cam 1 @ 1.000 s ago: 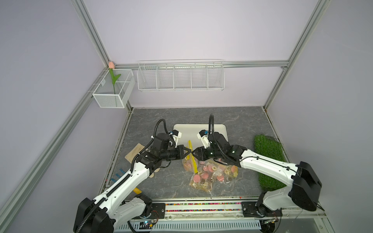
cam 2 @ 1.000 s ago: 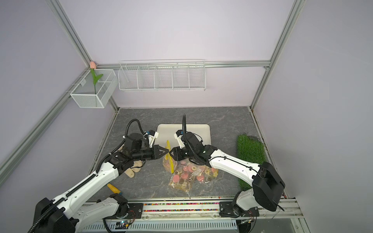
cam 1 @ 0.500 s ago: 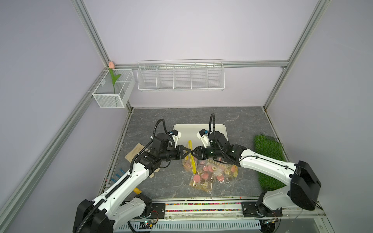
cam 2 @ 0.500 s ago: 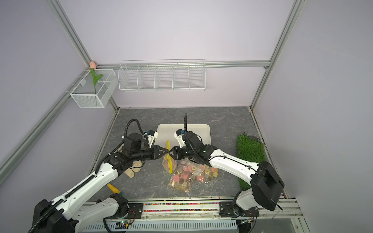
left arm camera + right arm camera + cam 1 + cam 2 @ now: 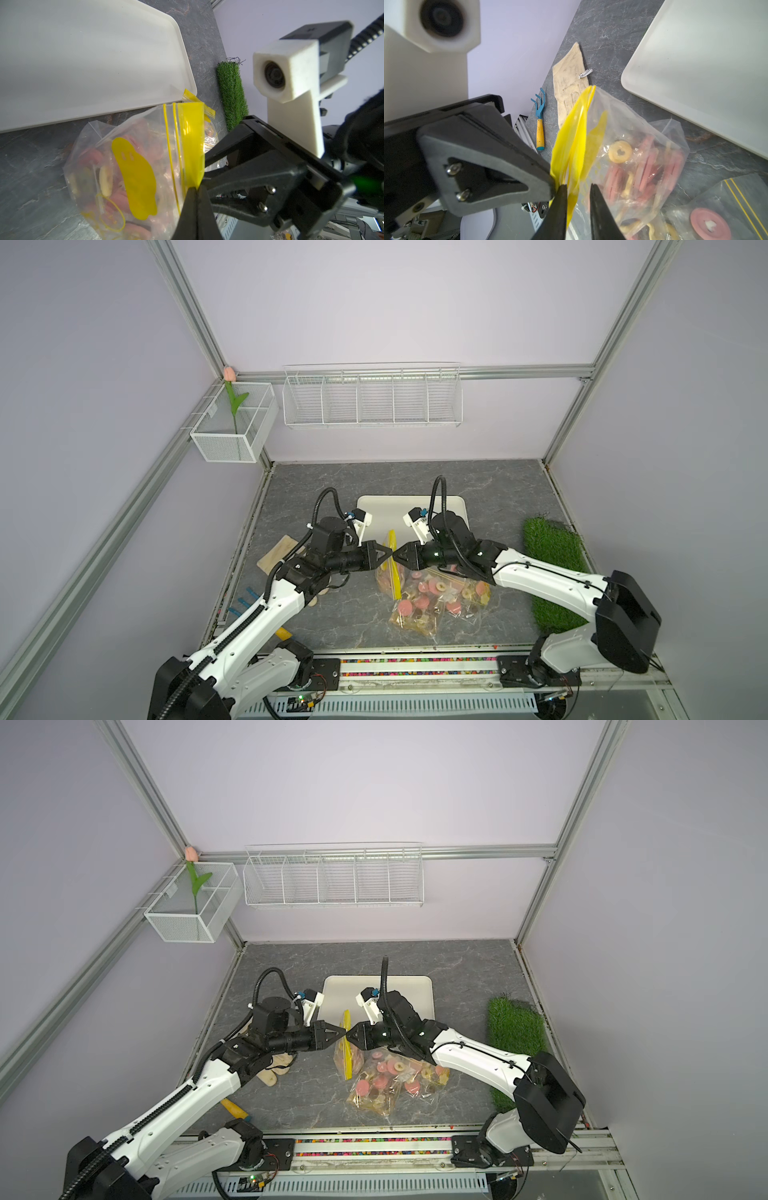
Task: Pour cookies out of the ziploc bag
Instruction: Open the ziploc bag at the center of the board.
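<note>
One ziploc bag [image 5: 392, 572], mouth up, lengthwise toward tray [image 5: 411, 504]; left tool [image 5: 195, 189] clamped on, right tool [image 5: 577, 186] ajar.

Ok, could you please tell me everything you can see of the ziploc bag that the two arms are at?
The ziploc bag is clear, crinkled plastic with a yellow zip strip along its mouth and a yellow ghost-like print on its side. Pink and beige cookies fill its lower part, which rests on the grey table by the white tray. The mouth stands raised: the left end effector is shut on the strip; the right end effector straddles it, jaws narrowly apart.
</note>
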You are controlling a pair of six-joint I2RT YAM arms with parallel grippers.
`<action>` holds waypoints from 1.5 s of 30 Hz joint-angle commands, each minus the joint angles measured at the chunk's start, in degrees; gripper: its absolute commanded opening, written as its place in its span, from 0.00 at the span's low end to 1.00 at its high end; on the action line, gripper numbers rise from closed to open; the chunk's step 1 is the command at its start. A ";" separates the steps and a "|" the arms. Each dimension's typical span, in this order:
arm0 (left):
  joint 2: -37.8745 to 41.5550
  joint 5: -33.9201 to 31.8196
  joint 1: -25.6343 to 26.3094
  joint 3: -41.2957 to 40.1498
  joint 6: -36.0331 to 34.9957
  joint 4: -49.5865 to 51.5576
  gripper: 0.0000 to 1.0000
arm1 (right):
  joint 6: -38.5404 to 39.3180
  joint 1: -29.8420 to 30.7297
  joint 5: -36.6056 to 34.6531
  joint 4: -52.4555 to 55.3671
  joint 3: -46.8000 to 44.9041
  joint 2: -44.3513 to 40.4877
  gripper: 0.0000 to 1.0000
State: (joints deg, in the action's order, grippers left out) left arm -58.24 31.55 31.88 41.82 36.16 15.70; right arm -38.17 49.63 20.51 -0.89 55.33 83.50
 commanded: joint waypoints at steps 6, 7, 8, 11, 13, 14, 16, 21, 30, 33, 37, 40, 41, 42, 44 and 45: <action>1.62 0.06 0.11 -0.52 -1.34 -0.31 0.00 | -0.51 0.26 0.72 -2.99 -0.81 -0.63 0.08; 1.80 -0.15 0.11 -0.43 -1.56 -0.01 0.00 | -0.27 0.28 -0.14 -2.15 -0.83 -0.93 0.07; 1.94 -0.39 0.11 -0.42 -1.69 0.32 0.00 | -0.02 0.22 -1.16 -1.12 -0.75 -1.34 0.06; 1.97 -0.70 0.11 -0.26 -2.14 0.73 0.00 | 0.65 0.21 -3.68 0.93 -0.75 -2.42 0.07; 1.87 -0.72 0.12 -0.25 -2.24 0.89 0.00 | 0.92 0.21 -4.87 1.87 -0.75 -3.01 0.06; 1.81 -0.71 0.11 -0.25 -2.37 0.81 0.00 | 0.99 0.22 -5.55 2.50 -0.66 -3.30 0.06; 1.72 -0.83 0.11 -0.29 -2.32 0.72 0.00 | 1.30 0.23 -6.57 3.40 -0.56 -3.74 0.07; 0.98 -1.84 0.11 -0.41 -2.49 0.72 0.00 | 1.96 0.25 -7.44 4.30 -0.29 -4.24 0.07; -0.91 -1.81 0.11 0.10 -1.83 0.14 0.33 | 3.64 1.37 -7.86 6.25 1.77 -3.19 0.07; -1.76 -1.10 0.11 0.34 -1.08 -0.62 0.46 | 3.89 1.69 -8.12 6.75 2.40 -2.84 0.07; -2.51 -0.79 0.11 0.49 -0.35 -1.70 0.57 | 4.32 2.20 -8.22 6.95 2.98 -2.80 0.06; -3.10 -0.53 0.11 0.62 0.02 -2.35 0.59 | 4.51 2.45 -7.88 7.12 3.45 -2.55 0.07; -3.19 -0.47 0.11 0.58 0.16 -2.57 0.58 | 4.60 2.50 -7.73 7.13 3.55 -2.43 0.07; -3.28 -0.63 0.11 0.62 0.13 -2.58 0.57 | 4.69 2.69 -7.60 7.06 3.64 -2.32 0.07; -3.46 -0.92 0.11 0.63 0.11 -2.45 0.52 | 4.69 2.76 -7.75 6.95 3.56 -2.45 0.07; -3.42 -0.96 0.11 0.63 0.05 -2.35 0.45 | 4.56 2.89 -7.90 7.02 3.56 -2.43 0.07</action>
State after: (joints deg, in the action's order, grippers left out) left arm -61.21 30.94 31.94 41.82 36.32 14.41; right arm -34.48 51.62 12.38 6.11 57.34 80.82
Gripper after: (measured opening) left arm 0.470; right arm 0.066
